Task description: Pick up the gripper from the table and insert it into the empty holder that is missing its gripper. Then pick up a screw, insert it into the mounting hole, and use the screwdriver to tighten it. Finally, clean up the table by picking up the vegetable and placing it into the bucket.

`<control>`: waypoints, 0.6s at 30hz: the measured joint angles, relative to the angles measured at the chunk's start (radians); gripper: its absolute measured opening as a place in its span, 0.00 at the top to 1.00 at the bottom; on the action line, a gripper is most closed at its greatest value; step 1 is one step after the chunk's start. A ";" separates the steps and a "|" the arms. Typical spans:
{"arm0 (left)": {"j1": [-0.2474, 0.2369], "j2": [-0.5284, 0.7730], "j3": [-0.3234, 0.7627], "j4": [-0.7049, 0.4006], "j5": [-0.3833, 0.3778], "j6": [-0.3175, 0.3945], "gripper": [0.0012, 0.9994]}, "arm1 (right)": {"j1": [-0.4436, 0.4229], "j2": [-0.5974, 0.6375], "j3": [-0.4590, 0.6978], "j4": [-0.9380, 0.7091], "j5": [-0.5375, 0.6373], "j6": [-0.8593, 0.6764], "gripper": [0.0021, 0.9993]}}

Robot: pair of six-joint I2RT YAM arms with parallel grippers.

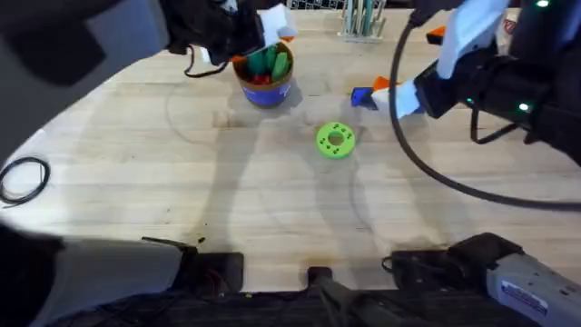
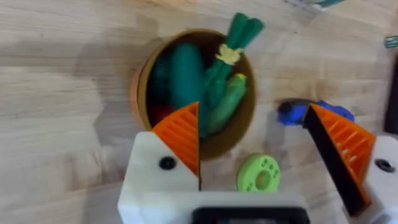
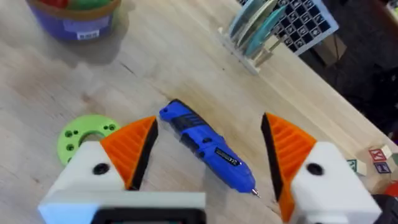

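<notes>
The blue-purple bucket [image 1: 265, 91] stands at the far middle of the table, its yellow-brown rim [image 2: 142, 81] ringing several toy vegetables. A dark-green vegetable [image 2: 185, 78] lies inside it among the other green pieces [image 1: 272, 62]. My left gripper [image 2: 261, 146] hovers open just above the bucket [image 1: 243, 41], nothing between its orange fingers. The blue screwdriver [image 3: 208, 146] lies flat on the wood [image 1: 363, 95], its metal tip pointing away from the bucket. My right gripper [image 3: 211, 152] is open above it [image 1: 407, 62], one finger on each side. The loose gripper, holder and screw are out of view.
A flat light-green disc with holes [image 1: 335, 139] lies between the bucket and the screwdriver [image 3: 84, 134]. A rack of thin plates [image 3: 261, 28] stands at the far edge [image 1: 361, 20]. A black cable loop [image 1: 23, 177] lies at the left. The near half of the table is bare wood.
</notes>
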 joint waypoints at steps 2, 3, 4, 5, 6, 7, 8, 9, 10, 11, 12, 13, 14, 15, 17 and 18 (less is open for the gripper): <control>0.000 -0.065 0.000 -0.041 0.000 0.006 0.01 | 0.000 -0.046 0.000 -0.012 0.000 0.024 0.01; 0.000 -0.109 0.000 -0.069 0.000 0.014 0.01 | 0.000 -0.072 0.000 -0.023 0.000 0.040 0.01; 0.000 -0.150 0.000 -0.101 0.000 0.023 0.01 | 0.000 -0.101 0.000 -0.036 0.000 0.060 0.01; 0.000 -0.201 0.000 -0.145 0.000 0.037 0.01 | 0.000 -0.129 0.000 -0.051 -0.001 0.083 0.01; 0.000 -0.244 0.000 -0.186 0.000 0.051 0.01 | 0.000 -0.159 0.000 -0.069 -0.002 0.108 0.01; 0.000 -0.288 0.000 -0.226 0.000 0.066 0.01 | 0.000 -0.185 0.000 -0.086 -0.003 0.133 0.01; 0.000 -0.334 0.000 -0.272 0.000 0.086 0.01 | 0.000 -0.216 0.000 -0.107 -0.003 0.164 0.01; 0.000 -0.374 0.000 -0.312 0.000 0.108 0.01 | 0.000 -0.240 0.000 -0.122 -0.003 0.188 0.01; 0.000 -0.415 0.000 -0.355 0.000 0.132 0.01 | 0.000 -0.266 0.000 -0.140 -0.003 0.217 0.01; 0.000 -0.449 0.000 -0.388 0.000 0.156 0.01 | 0.000 -0.291 0.000 -0.157 -0.003 0.243 0.01; 0.000 -0.483 0.000 -0.424 0.000 0.184 0.01 | 0.000 -0.312 0.000 -0.173 -0.003 0.266 0.01; 0.000 -0.511 0.000 -0.453 0.000 0.211 0.01 | 0.000 -0.334 0.000 -0.187 -0.003 0.288 0.01; 0.000 -0.537 0.000 -0.480 0.000 0.238 0.01 | 0.000 -0.353 0.000 -0.199 -0.003 0.311 0.01; 0.000 -0.557 0.000 -0.498 0.000 0.259 0.01 | 0.000 -0.365 0.000 -0.207 -0.003 0.328 0.01; 0.000 -0.596 0.000 -0.522 0.000 0.307 0.01 | 0.000 -0.386 0.000 -0.226 -0.003 0.364 0.01; 0.000 -0.610 0.000 -0.527 0.000 0.325 0.01 | 0.000 -0.394 0.000 -0.239 -0.003 0.378 0.01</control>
